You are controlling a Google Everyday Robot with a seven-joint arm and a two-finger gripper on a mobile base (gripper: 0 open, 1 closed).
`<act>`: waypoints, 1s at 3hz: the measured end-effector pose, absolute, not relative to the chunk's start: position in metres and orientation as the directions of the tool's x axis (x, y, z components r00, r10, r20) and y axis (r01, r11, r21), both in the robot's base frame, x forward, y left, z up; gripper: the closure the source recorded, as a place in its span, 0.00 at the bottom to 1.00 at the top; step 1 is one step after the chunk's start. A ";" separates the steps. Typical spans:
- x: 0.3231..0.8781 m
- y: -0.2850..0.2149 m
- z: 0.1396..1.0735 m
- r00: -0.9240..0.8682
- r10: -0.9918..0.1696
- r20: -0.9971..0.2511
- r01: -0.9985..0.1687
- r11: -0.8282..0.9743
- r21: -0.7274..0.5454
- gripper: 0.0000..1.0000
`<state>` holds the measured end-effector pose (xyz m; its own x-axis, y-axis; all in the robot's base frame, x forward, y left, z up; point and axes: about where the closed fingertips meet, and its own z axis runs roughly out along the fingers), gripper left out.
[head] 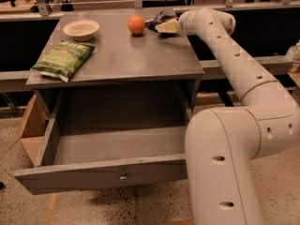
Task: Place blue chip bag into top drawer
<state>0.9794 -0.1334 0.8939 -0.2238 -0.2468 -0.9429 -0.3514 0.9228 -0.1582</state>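
Blue chip bag [158, 18] lies crumpled at the back right of the tabletop [126, 55], just right of an orange [136, 24]. The pincer [165, 27] sits against the bag's right side; whether it grips the bag cannot be told from here. A bowl [81, 29] and a green chip bag [63, 59] occupy the left side. Below, the top drawer [103, 175] stands pulled well out.
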 end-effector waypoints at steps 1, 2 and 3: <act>0.993 -0.118 0.888 -0.202 -0.229 -0.952 -0.367 0.919 -0.144 0.24; 0.999 -0.110 0.887 -0.185 -0.218 -0.958 -0.377 0.916 -0.135 0.47; 1.002 -0.108 0.887 -0.181 -0.221 -0.958 -0.380 0.914 -0.139 0.70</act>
